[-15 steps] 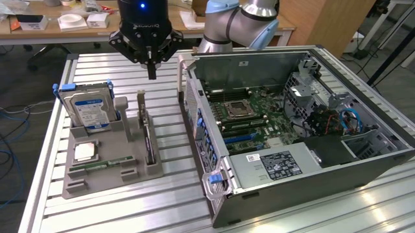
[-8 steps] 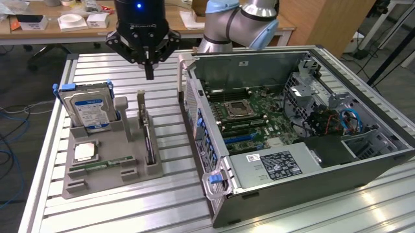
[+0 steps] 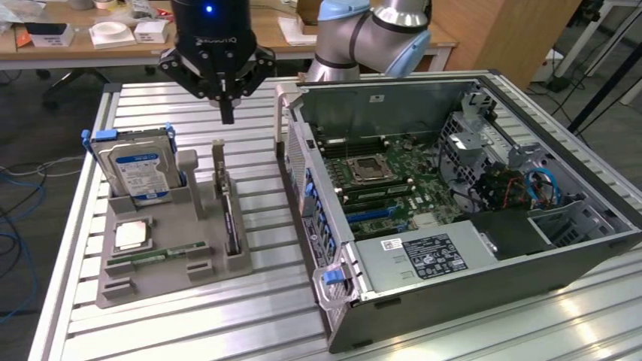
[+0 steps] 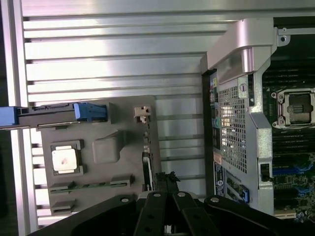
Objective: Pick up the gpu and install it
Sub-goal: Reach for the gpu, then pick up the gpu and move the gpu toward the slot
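Gpu card is seen standing on edge in a grey moulded holder on the ribbed aluminium table, reduced to a dark sliver. The black claw is held above it, closed and empty, beside the opened computer case.

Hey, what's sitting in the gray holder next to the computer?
The hard drive upright, a square chip, a memory stick, and the gpu on edge. Slots hide the drive's and gpu's lower edges.
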Controlling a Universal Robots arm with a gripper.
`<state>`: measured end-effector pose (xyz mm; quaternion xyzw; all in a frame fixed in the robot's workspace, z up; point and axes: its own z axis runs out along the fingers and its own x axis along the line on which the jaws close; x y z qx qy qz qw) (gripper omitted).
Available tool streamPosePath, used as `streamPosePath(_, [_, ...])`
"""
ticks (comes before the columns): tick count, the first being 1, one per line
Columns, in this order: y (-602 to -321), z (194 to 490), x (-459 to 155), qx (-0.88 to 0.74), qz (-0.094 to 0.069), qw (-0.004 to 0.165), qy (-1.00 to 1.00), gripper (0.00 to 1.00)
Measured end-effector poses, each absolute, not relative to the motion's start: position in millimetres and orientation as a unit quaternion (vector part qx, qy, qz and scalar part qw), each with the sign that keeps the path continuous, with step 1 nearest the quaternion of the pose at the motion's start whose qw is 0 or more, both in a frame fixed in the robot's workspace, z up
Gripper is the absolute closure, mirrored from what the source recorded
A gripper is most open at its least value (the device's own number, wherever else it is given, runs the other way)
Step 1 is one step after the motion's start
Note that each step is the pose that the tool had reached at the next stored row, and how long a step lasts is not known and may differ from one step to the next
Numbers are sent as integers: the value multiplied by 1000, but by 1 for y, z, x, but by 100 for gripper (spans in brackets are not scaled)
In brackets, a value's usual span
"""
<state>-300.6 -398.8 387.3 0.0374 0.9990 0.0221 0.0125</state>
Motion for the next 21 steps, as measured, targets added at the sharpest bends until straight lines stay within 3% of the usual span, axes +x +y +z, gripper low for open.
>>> streamPosePath(16, [-399,387,-301,37,22,12,999,89])
streamPosePath(21, [-399,387,-301,37,22,12,999,65])
